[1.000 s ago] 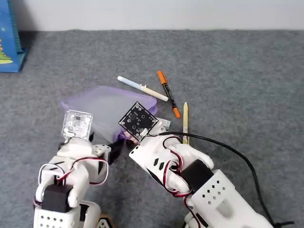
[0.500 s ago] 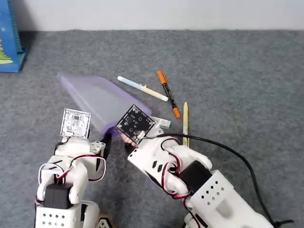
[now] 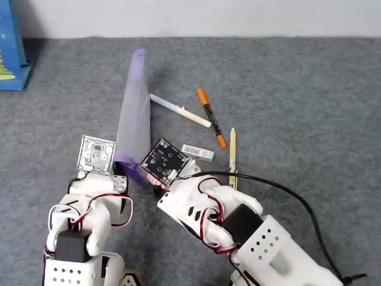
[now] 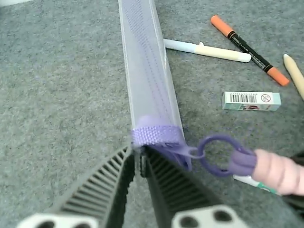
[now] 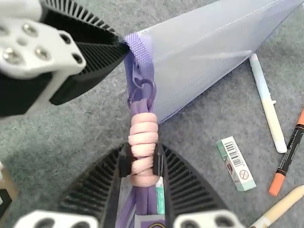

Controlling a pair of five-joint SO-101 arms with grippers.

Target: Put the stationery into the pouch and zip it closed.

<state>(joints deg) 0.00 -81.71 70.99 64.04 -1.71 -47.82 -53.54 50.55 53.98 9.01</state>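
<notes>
High view: one see-through purple plastic pouch (image 3: pixel 134 113), standing up on its thin edge on the grey carpet (image 3: pixel 297 89), long side pointing away from the two arms. Near end held by both arms.

Left gripper (image 4: pixel 137 154): two black ribbed fingers pressed tight on the purple cloth tab (image 4: pixel 156 135) at the end of the zip. Right gripper (image 5: pixel 141 159): two black ribbed fingers pinching one pink coiled cord (image 5: pixel 141 142), hooked to one purple ring (image 5: pixel 142 92) on the zip slider, just beside the tab.

Four stationery things, all outside the pouch, lying flat on the carpet on the right arm's side of it:
- one pale blue and cream pen (image 3: pixel 178 111), one end just beside the pouch
- one orange and black marker (image 3: pixel 211 117), a little farther out
- one long cream stick with a pointed tip (image 3: pixel 232 152), farthest from the pouch
- one small white and green box with a barcode (image 3: pixel 197 152), between the pen and the right arm

One more white and green bit (image 4: pixel 244 179) under the pink cord, too hidden to name.

One blue box (image 3: pixel 11 53) at the far edge of the carpet, on the left arm's side, well apart from everything else.
</notes>
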